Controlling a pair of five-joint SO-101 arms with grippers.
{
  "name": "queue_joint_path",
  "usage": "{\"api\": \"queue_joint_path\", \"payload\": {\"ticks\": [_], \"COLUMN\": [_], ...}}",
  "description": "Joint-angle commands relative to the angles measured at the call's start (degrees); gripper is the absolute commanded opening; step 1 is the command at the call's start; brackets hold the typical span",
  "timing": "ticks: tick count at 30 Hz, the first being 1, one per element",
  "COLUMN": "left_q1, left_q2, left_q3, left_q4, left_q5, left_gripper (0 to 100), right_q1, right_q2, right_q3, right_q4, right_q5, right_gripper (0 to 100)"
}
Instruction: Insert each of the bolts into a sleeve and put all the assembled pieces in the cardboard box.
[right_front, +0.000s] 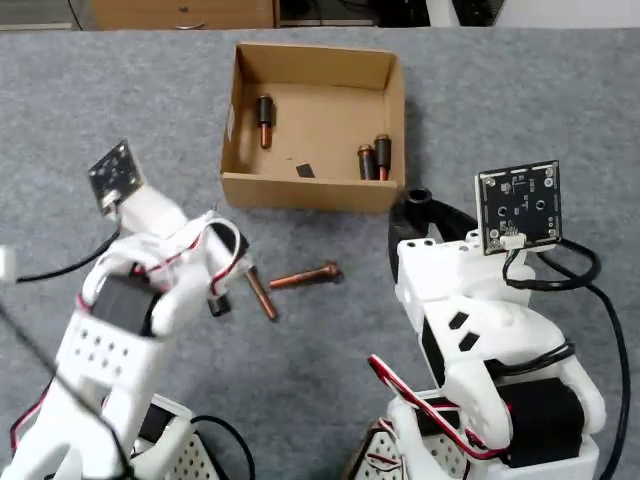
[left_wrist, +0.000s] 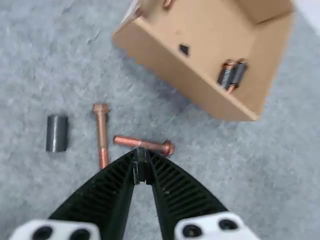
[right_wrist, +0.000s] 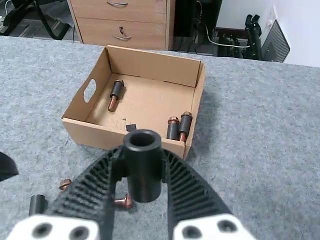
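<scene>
The cardboard box (right_front: 312, 190) stands at the table's far middle and holds three bolt-in-sleeve pieces: one (right_front: 265, 120) at its left, two (right_front: 375, 158) side by side at its right. Two copper bolts lie on the grey mat in front of it, one (right_front: 306, 276) crosswise, the other (right_front: 262, 296) slanted. A loose black sleeve (left_wrist: 57, 132) stands beside the slanted bolt (left_wrist: 101, 135). My left gripper (left_wrist: 140, 162) hovers shut and empty over the crosswise bolt (left_wrist: 143, 145). My right gripper (right_wrist: 143, 157) is shut on an upright black sleeve (right_wrist: 143, 172), near the box's front right corner.
Grey felt covers the table, with free room left and right of the box (right_wrist: 135, 102). Wooden drawers (right_wrist: 122, 22) and cables stand beyond the far edge. Both arm bases occupy the near edge.
</scene>
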Motion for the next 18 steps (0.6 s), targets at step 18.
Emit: {"api": "queue_joint_path", "payload": {"ticks": [18], "left_q1": [0.53], "left_q2": [31.96], "left_q3": [-5.19], "left_q4": [-6.95], "left_q5": [0.97], "left_gripper": [9], "right_q1": [0.92], "right_q2": [-0.48], "right_q3": [4.0], "right_q4": [-0.18], "right_q5": [-0.62], "right_gripper": [0.2]}}
